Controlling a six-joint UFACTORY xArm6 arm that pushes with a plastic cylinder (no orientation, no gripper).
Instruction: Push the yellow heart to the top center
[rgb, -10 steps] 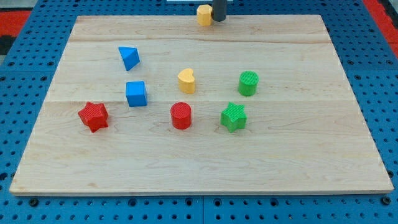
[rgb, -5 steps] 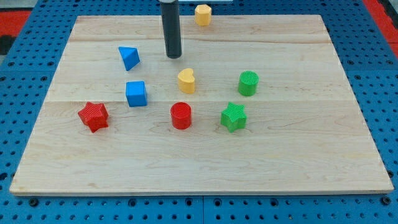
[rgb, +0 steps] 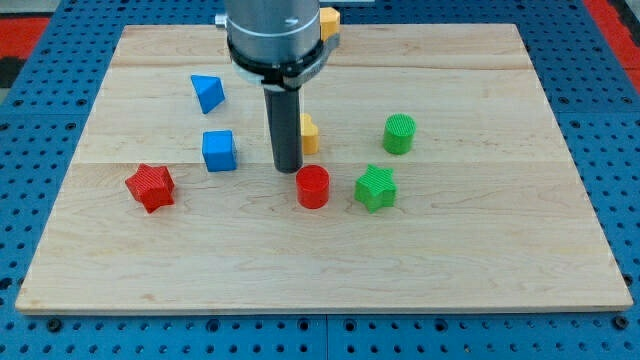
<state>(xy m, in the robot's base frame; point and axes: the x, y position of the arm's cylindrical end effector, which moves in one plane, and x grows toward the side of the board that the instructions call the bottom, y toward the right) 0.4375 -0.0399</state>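
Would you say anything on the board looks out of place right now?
Yes: a yellow block sits at the board's top edge, partly hidden behind the arm. My tip is beside the red cylinder.

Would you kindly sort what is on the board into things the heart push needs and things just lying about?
For the job:
yellow heart, partly hidden behind the rod
my tip, just to its left

Lying about:
red cylinder
red star
green star
green cylinder
blue cube
blue wedge
yellow block

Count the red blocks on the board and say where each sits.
2: the red star at the view's left, and the red cylinder just right of my tip. None seems hidden.
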